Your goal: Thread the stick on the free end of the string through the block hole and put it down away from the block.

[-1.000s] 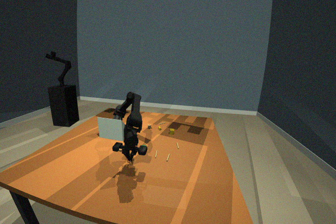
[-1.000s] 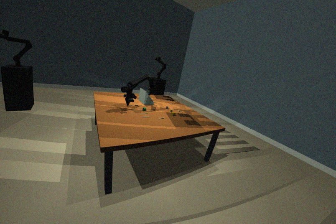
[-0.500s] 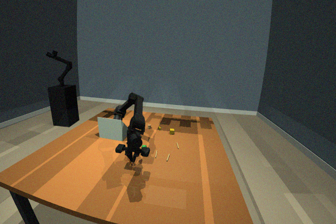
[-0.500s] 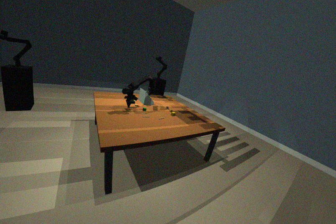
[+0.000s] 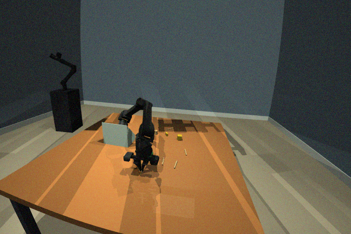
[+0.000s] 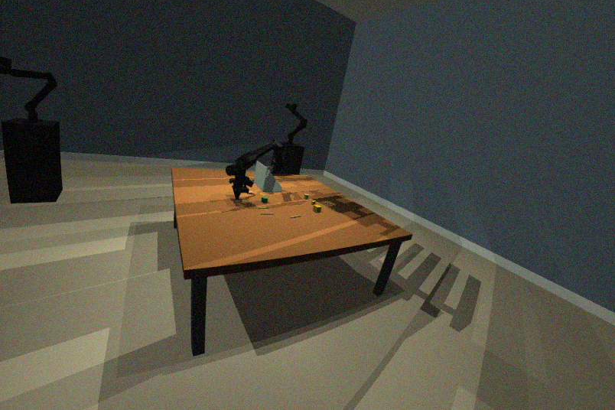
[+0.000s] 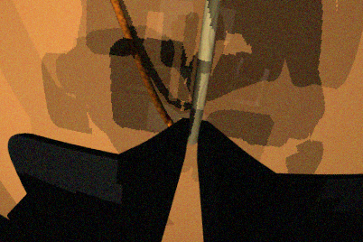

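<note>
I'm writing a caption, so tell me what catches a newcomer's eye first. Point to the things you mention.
Probably the black jointed arm [image 5: 147, 120] [image 6: 255, 154] reaching over the broad orange-brown table [image 5: 209, 197] [image 6: 238, 246]. Then the pale blue upright panel [image 5: 115, 135] [image 6: 263, 177] beside it, and, in the wrist view, the pale thin stick [image 7: 208, 41] gripped by the black end effector [image 7: 193, 126].

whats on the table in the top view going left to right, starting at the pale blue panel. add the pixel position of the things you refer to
Pale blue panel [image 5: 115, 135] [image 6: 263, 177] → gripper [image 5: 141, 171] [image 6: 237, 197] [image 7: 193, 126] → thin stick nearest the gripper [image 5: 163, 161] → yellow cube [image 5: 179, 137] [image 6: 317, 208] → rightmost thin stick [image 5: 185, 152] [image 6: 295, 216]
</note>
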{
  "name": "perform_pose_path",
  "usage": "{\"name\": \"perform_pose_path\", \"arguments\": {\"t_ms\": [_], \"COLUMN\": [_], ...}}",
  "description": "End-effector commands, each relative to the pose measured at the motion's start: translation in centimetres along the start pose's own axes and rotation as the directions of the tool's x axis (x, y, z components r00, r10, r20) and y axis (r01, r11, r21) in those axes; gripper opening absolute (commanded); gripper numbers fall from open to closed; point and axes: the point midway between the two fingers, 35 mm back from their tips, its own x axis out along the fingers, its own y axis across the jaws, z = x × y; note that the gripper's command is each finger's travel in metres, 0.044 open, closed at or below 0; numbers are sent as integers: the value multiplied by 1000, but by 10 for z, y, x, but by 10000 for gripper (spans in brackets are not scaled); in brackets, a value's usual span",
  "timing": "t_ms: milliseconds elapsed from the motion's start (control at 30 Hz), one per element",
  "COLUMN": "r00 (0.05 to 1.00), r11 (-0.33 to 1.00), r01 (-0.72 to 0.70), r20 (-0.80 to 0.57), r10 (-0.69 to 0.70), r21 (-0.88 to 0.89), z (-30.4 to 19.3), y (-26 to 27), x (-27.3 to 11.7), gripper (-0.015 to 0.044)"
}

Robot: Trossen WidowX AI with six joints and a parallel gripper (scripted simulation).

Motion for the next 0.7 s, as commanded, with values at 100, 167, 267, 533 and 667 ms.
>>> {"name": "perform_pose_path", "arguments": {"t_ms": [100, 167, 267, 533, 667], "r00": [1000, 1000, 1000, 1000, 1000], "r11": [1000, 1000, 1000, 1000, 1000], "r01": [4, 4, 4, 4, 4], "r20": [4, 5, 5, 5, 5], "r10": [-4, -4, -4, -4, -4], "r21": [4, 4, 4, 5, 5], "z": [4, 5, 6, 15, 19], "y": [-5, -6, -6, -8, -8], "x": [6, 7, 7, 7, 7], "gripper": [0, 0, 0, 0, 0]}}
